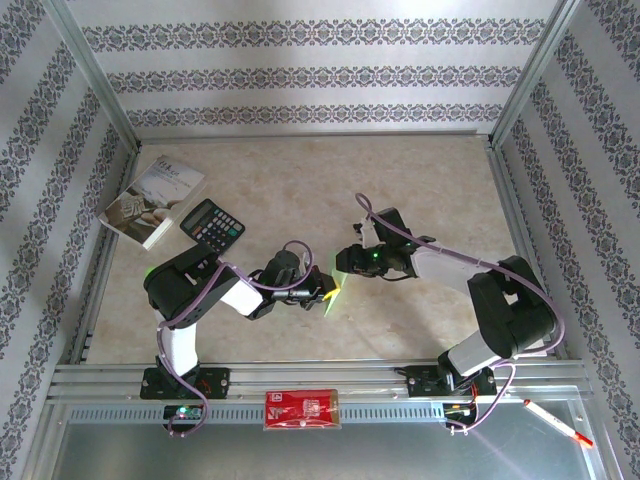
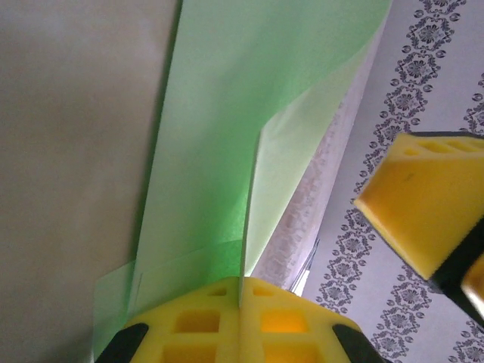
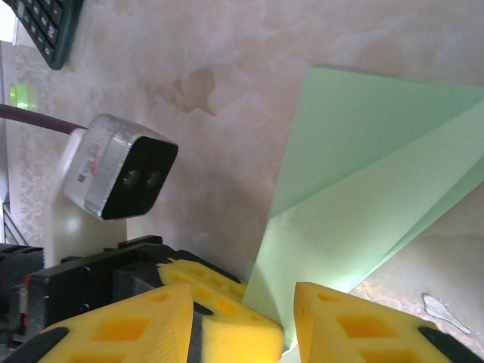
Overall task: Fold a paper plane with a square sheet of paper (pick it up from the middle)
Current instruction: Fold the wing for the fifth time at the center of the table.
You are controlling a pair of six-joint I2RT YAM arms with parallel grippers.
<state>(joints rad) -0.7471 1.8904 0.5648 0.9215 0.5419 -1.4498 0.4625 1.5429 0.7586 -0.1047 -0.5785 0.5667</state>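
Observation:
The light green sheet of paper (image 1: 335,304) is folded into layers and held up off the table between the two arms. My left gripper (image 1: 324,289) is shut on its lower edge; its yellow pads (image 2: 197,325) press together with a folded edge (image 2: 249,227) standing up from the seam. In the right wrist view the paper (image 3: 363,189) fans out up and to the right with slanted creases. My right gripper (image 3: 242,302) is open, its fingers (image 3: 355,325) straddling the paper's corner and the left gripper's pad (image 3: 227,333). Whether the fold has a paper plane's shape I cannot tell.
A black calculator (image 1: 212,224) and a grey-white booklet (image 1: 155,198) lie at the far left of the table. A red packet (image 1: 302,410) rests on the front rail, and a red-and-white pen (image 1: 558,422) lies at the front right. Metal frame posts border the table.

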